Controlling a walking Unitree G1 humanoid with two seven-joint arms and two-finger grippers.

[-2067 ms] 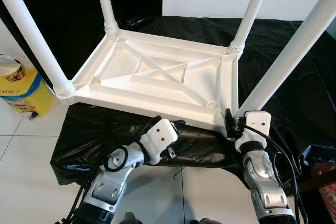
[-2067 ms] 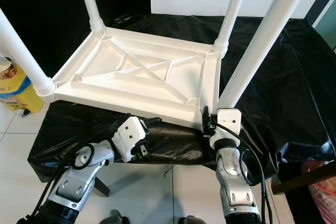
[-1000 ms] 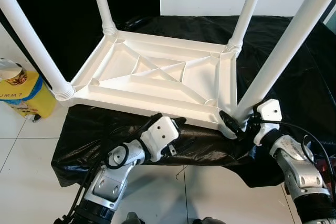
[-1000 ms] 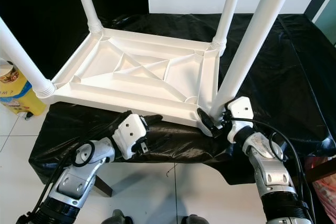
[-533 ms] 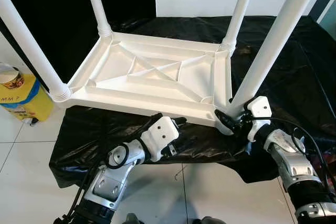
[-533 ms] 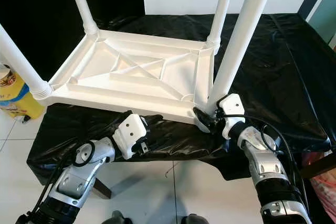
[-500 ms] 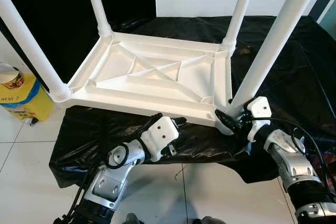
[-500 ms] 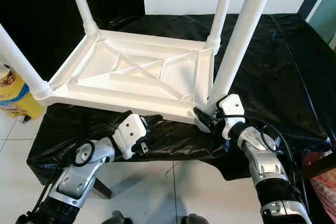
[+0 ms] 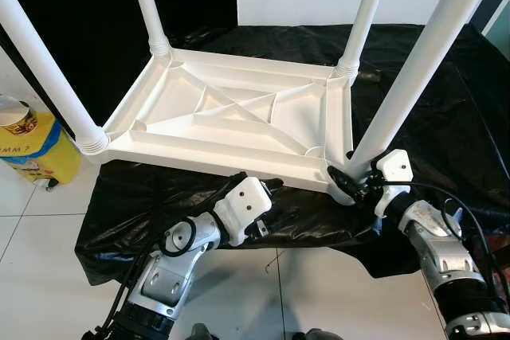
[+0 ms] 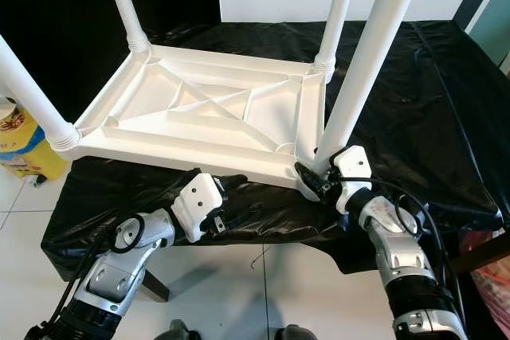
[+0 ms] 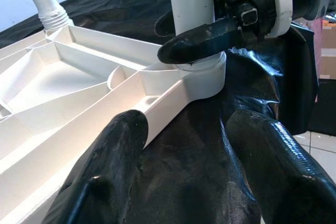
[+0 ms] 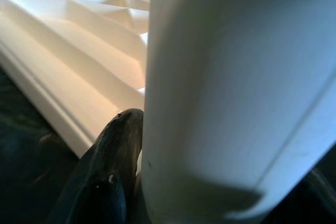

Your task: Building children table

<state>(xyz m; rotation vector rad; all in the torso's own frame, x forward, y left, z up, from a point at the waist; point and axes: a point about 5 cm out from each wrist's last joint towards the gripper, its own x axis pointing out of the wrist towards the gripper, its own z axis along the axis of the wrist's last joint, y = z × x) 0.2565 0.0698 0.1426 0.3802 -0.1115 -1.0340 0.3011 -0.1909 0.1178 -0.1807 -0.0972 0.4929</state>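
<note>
Held spread just above the black sheet [image 9: 478,109], left gripper [image 11: 184,177] sits just short of the near rail of the upturned white table [image 9: 239,117], fingers apart and holding nothing. Right gripper [image 9: 347,185], beside it, closes round the base of the near right leg [image 9: 414,69] at its corner socket. Beyond the grippers: three further legs upright, then white wall. Off to the left gripper's outer side, on the floor: yellow container [image 9: 32,145]
</note>
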